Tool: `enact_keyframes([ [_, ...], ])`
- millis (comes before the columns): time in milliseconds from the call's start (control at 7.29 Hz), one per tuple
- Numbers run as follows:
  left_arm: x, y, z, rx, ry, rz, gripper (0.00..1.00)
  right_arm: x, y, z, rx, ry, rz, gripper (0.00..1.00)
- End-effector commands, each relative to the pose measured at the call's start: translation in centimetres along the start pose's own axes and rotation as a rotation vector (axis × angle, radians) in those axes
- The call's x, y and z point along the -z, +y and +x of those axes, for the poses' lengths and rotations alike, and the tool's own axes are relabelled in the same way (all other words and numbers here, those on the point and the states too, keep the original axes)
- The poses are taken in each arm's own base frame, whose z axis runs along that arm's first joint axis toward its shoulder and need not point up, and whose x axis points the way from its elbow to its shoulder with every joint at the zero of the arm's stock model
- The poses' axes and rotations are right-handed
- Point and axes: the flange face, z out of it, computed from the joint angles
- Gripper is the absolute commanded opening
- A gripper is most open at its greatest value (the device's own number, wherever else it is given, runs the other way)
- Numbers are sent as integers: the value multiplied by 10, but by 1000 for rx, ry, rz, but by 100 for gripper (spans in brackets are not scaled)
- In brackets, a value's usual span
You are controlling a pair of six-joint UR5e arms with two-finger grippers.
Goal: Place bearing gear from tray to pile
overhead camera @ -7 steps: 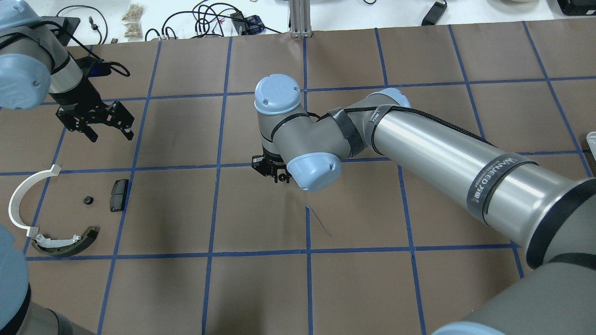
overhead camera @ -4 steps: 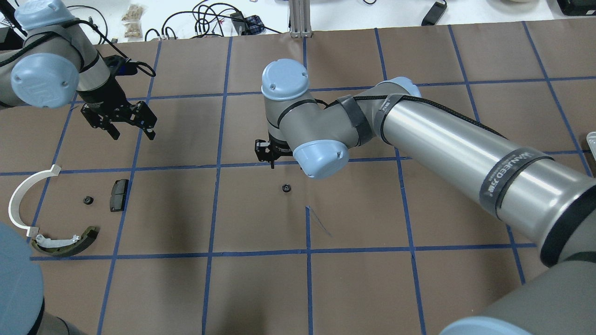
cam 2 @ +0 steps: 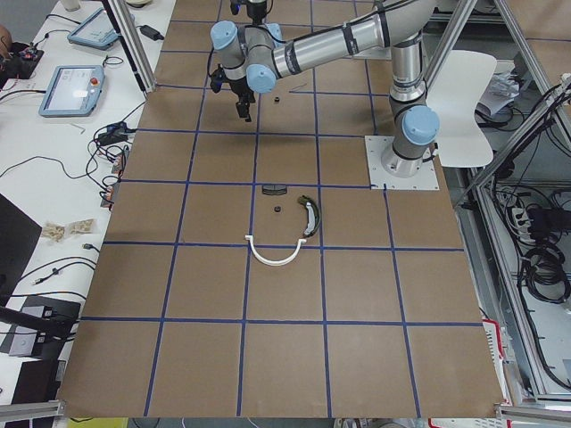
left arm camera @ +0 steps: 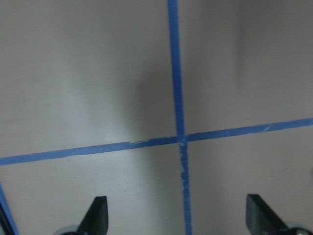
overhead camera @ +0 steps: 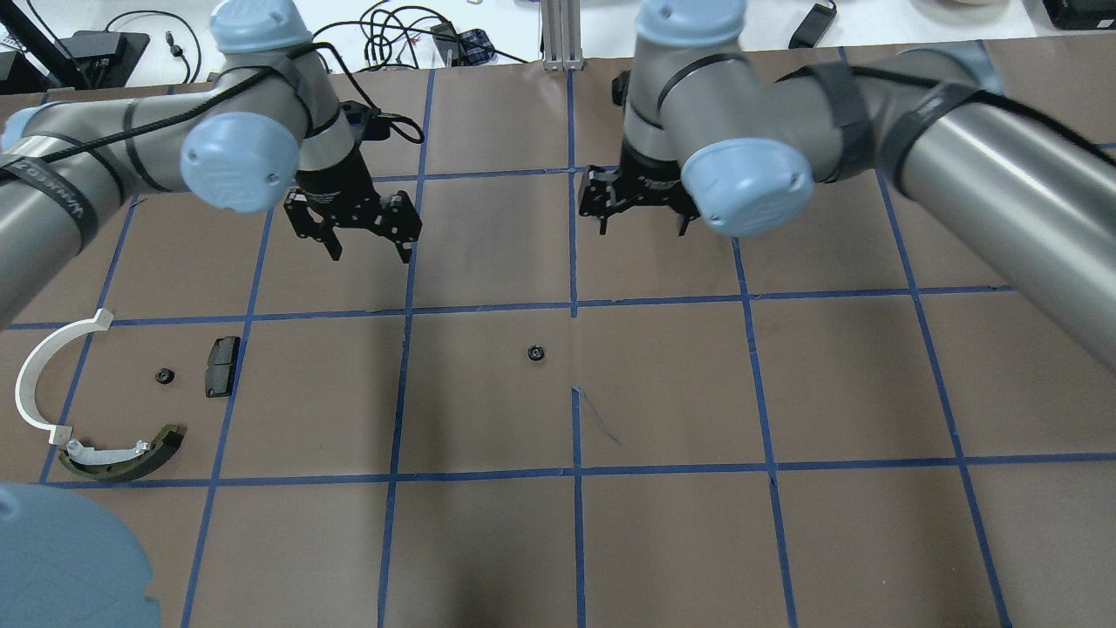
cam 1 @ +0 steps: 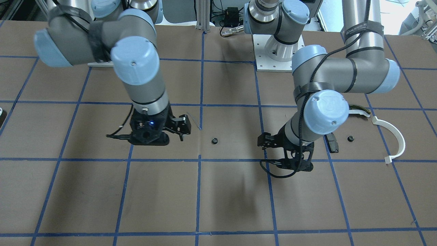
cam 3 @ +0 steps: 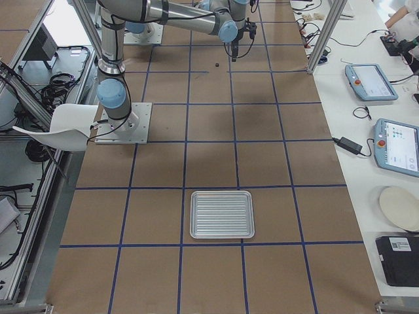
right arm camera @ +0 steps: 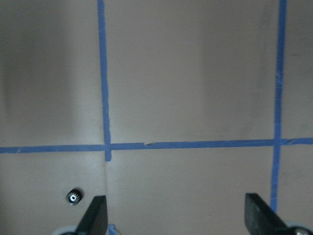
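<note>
- My left gripper (overhead camera: 370, 255) hangs over the mat (overhead camera: 488, 541) with its fingers spread wide, gripping nothing.
- Right gripper (overhead camera: 643, 229) is the same: jaws wide apart, nothing between them.
- The bearing gear (overhead camera: 535, 352) lies loose mid-table, just left of the centre tape line. It's nearer the robot than both grippers and touches neither.
- The pile sits at the left end: white arc (overhead camera: 44, 375) close to the mat's left edge, olive shoe (overhead camera: 122, 453) at the arc's near tip, black pad (overhead camera: 222, 366) on the right.
- A second small gear (overhead camera: 163, 376) lies between arc and pad.
- From pad to loose gear it's plain mat, well apart.
- The tray (cam 3: 222, 214) is way off toward the right end.
</note>
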Motion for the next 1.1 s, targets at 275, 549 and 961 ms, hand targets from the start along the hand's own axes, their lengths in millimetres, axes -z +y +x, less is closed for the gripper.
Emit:
enact_keyframes([
  [275,-52,23,121,-15,61,131,99,102,43,77,-22,86,3,100],
  [549,-96,55,151,-32,71,195,100,101,43,78,-20,91,5,100],
  [961,-129,78,151,-23,58,164,100,106,44,77,33,94,-3,100],
])
